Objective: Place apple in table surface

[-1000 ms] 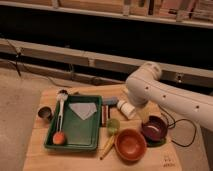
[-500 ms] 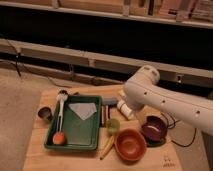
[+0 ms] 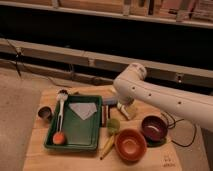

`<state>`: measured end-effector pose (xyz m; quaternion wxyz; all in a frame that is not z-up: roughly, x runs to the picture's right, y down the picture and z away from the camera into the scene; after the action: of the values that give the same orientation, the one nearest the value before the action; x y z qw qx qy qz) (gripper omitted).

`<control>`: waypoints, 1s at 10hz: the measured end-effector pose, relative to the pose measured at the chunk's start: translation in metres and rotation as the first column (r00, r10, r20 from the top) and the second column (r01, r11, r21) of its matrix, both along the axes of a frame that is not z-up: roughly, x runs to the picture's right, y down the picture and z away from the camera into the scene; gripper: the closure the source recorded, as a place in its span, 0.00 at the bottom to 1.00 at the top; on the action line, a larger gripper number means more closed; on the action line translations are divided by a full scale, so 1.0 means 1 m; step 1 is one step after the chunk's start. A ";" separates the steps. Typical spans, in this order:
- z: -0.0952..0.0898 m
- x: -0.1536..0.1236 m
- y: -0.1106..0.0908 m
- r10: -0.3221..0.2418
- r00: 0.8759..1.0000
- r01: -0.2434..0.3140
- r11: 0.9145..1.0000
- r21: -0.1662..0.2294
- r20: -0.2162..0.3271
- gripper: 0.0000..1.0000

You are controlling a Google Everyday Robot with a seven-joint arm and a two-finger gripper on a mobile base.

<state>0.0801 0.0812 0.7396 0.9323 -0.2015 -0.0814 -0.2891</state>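
Apple (image 3: 60, 137) sits in the tray's (image 3: 75, 147) front-left corner; lower your empty, spread gripper (image 3: 124, 111) there from the table's (image 3: 40, 158) back edge.

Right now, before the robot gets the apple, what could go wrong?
1. The apple lies in the green tray's near-left corner, right by the brush; the gripper, jaws open, hangs past the tray's far-right corner, so reaching across could knock the brush.
2. The apple is round, so it might roll about inside the tray.
3. The yellow-green cup and orange bowl crowd the right side; the arm could bump them.
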 end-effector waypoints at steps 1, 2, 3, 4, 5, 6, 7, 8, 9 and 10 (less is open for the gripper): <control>-0.002 -0.019 0.003 -0.016 1.000 0.016 1.000 -0.001 0.017 0.00; -0.003 -0.040 0.004 -0.039 0.999 0.039 0.999 0.001 0.038 0.00; -0.002 -0.053 0.006 -0.063 0.997 0.062 0.998 0.006 0.055 0.00; 0.000 -0.060 0.005 -0.093 0.993 0.092 0.996 0.013 0.074 0.00; 0.005 -0.066 0.004 -0.133 0.986 0.131 0.991 0.022 0.100 0.00; 0.007 -0.066 0.003 -0.137 0.985 0.136 0.990 0.022 0.104 0.00; 0.008 -0.064 0.003 -0.124 0.986 0.122 0.992 0.021 0.109 0.00; 0.009 -0.062 0.003 -0.124 0.986 0.122 0.992 0.024 0.114 0.00; 0.010 -0.069 0.003 -0.138 0.982 0.135 0.990 0.028 0.129 0.00; 0.012 -0.080 0.002 -0.156 0.977 0.152 0.988 0.034 0.144 0.00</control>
<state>0.0003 0.0836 0.7514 0.9009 -0.1749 -0.1303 -0.3754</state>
